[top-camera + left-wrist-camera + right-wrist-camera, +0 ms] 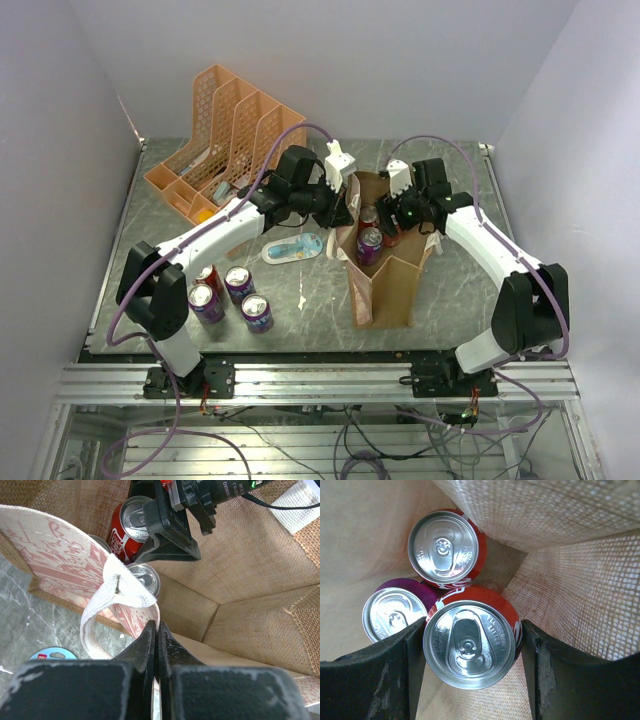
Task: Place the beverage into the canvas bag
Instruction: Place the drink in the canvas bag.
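1. Bag (385, 290) is standing upright, mouth open.
2. Your left gripper (156, 630) is pinching its rim, fully closed.
3. Your right gripper (470, 627) is gripping a red can (469, 647) inside the bag, jaws can-wide.

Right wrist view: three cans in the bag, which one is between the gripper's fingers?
The lower red can, flanked by both fingers of the right gripper; the other red can and the purple can sit beyond them.
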Robot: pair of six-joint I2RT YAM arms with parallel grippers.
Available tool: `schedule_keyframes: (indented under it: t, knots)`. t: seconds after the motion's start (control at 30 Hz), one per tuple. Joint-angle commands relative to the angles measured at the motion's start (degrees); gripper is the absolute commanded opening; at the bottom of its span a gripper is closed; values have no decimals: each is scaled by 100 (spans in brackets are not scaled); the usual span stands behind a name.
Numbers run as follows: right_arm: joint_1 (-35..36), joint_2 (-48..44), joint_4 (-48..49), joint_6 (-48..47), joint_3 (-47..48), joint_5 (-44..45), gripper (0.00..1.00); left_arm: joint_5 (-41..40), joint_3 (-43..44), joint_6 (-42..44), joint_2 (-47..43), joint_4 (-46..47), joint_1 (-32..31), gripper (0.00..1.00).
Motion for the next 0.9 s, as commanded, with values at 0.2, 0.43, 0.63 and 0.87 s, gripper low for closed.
schedule_keyframes:
  t: [0.2, 0.43, 0.63, 0.87]
  knots:
    - [-57, -307, 721, 609, -485, -297, 13, 10, 68, 78, 183, -144, -17, 7]
    - [-58, -333, 849, 823, -635, 419, 14, 29, 111, 121, 234, -142, -14, 7]
    - [-59, -275, 1179, 1113, -534, 578, 15, 7, 163, 172, 263, -188, -17, 7]
    - [-59, -283, 1154, 1556, -240, 499, 17, -8, 156, 200, 254, -167, -16, 7]
